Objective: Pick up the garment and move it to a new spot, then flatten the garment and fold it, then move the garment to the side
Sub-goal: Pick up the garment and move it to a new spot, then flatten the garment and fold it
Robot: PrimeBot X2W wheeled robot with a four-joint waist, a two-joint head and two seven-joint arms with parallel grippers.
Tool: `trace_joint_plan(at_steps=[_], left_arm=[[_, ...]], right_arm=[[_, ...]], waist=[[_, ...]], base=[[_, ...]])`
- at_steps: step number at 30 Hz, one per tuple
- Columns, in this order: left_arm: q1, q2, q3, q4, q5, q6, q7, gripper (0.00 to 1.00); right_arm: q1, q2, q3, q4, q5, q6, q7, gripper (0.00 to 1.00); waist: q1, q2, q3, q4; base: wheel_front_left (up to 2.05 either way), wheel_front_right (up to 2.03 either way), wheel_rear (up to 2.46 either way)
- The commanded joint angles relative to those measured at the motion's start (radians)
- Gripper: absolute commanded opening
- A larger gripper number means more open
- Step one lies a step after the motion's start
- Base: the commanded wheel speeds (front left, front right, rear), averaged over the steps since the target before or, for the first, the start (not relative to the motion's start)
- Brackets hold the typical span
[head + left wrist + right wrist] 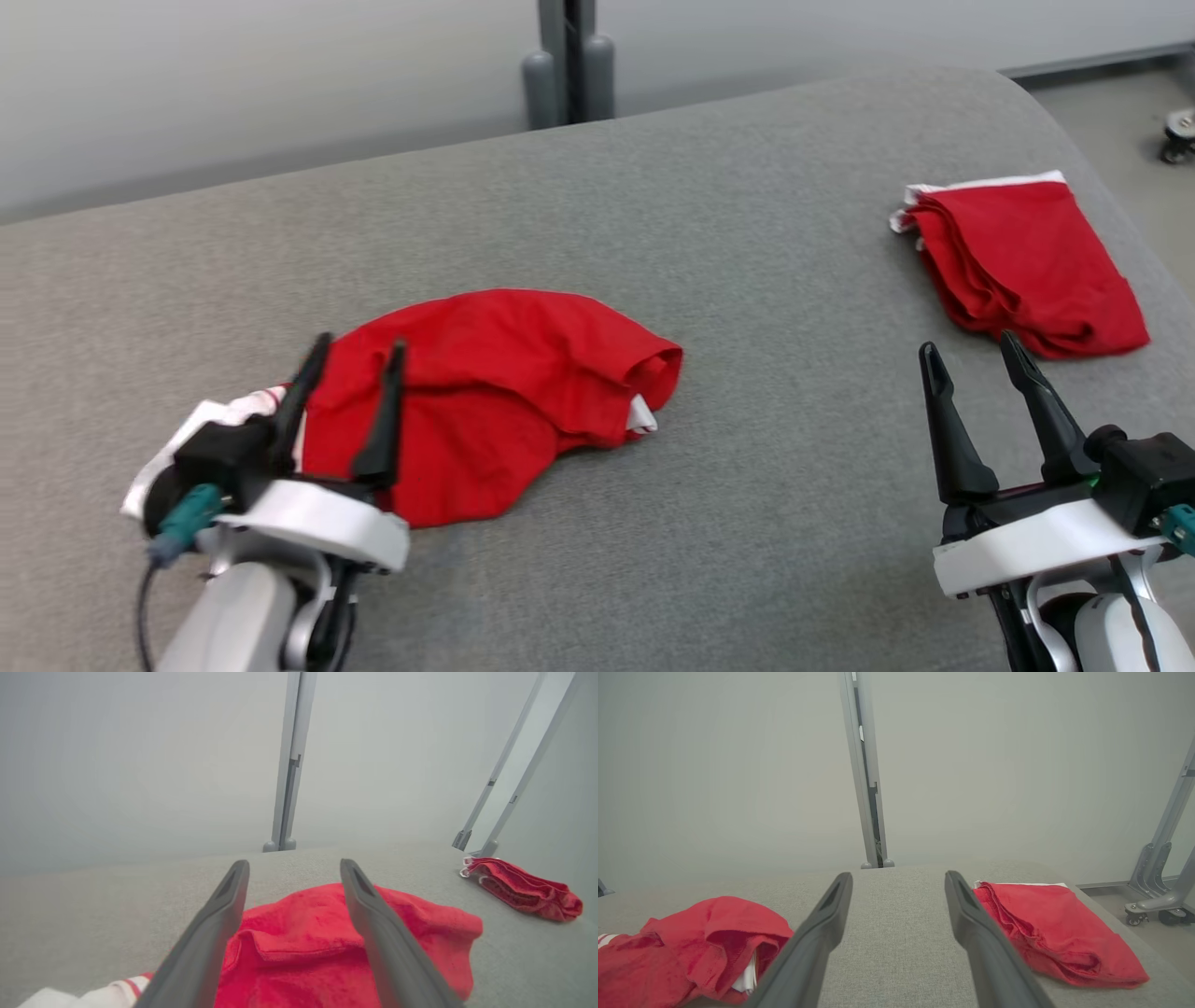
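Observation:
A crumpled red garment (495,392) with white trim lies on the grey table (653,233), left of centre. My left gripper (359,350) hovers over its near left part, open, nothing between the fingers. In the left wrist view the same garment (308,947) spreads under the two dark fingers (215,933). My right gripper (971,350) stands open at the lower right, above bare table, holding nothing. The right wrist view shows the crumpled garment (691,947) at lower left.
A second red garment (1027,266), folded, lies near the table's far right edge, just beyond the right gripper, and appears as the folded garment (1055,933) in the right wrist view. A grey post (569,65) stands behind the table. Floor and a caster (1178,135) lie at the right.

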State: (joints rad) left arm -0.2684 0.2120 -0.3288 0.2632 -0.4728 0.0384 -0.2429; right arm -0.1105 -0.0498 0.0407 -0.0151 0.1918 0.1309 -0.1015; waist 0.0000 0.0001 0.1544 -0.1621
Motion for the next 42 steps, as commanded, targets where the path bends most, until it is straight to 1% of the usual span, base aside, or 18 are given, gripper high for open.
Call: trace_joint_plan(at_steps=[1, 7, 10, 16, 24, 28, 36, 42], left_arm=[[0.012, 0.011, 0.013, -0.008, -0.008, 0.008, -0.005, 1.0], [0.077, 0.07, 0.103, -0.07, -0.032, 0.057, -0.01, 1.0], [0.105, 0.099, 0.148, -0.108, -0.022, 0.079, -0.015, 1.0], [0.196, 0.13, 0.202, -0.197, -0.017, 0.094, -0.018, 1.0], [0.298, 0.15, 0.217, -0.289, -0.029, 0.098, -0.018, 1.0], [0.333, 0.16, 0.21, -0.318, -0.032, 0.102, 0.007, 1.0], [0.354, 0.162, 0.198, -0.359, -0.037, 0.117, 0.04, 1.0], [0.347, 0.163, 0.194, -0.369, -0.038, 0.112, 0.035, 1.0]], right_arm=[[0.009, -0.005, -0.004, -0.003, -0.002, 0.0, 0.005, 1.0], [0.031, -0.012, -0.012, -0.015, -0.007, 0.0, 0.023, 1.0], [0.042, -0.015, -0.01, -0.018, -0.006, 0.0, 0.033, 1.0], [0.065, -0.022, -0.011, -0.016, -0.002, 0.0, 0.046, 1.0], [0.099, -0.03, -0.012, -0.02, 0.006, 0.0, 0.063, 1.0], [0.11, -0.028, -0.011, -0.025, 0.009, 0.0, 0.071, 1.0], [0.116, -0.022, -0.017, -0.032, 0.009, 0.0, 0.076, 1.0], [0.119, -0.02, -0.019, -0.033, 0.007, 0.0, 0.077, 1.0]], waist=[[0.0, -0.0001, -0.019, 0.027], [0.0, -0.0001, -0.052, 0.076], [0.0, -0.0001, -0.063, 0.09], [0.0, -0.0001, -0.095, 0.109], [0.0, -0.0001, -0.136, 0.115], [0.0, -0.0001, -0.146, 0.115], [0.0, -0.0001, -0.142, 0.119], [0.0, -0.0001, -0.143, 0.125]], base=[[0.0, 0.0, 0.0], [0.0, 0.0, 0.0], [0.0, 0.0, 0.0], [0.0, 0.0, 0.0], [0.0, 0.0, 0.0], [0.0, 0.0, 0.0], [0.0, 0.0, 0.0], [0.0, 0.0, 0.0]])
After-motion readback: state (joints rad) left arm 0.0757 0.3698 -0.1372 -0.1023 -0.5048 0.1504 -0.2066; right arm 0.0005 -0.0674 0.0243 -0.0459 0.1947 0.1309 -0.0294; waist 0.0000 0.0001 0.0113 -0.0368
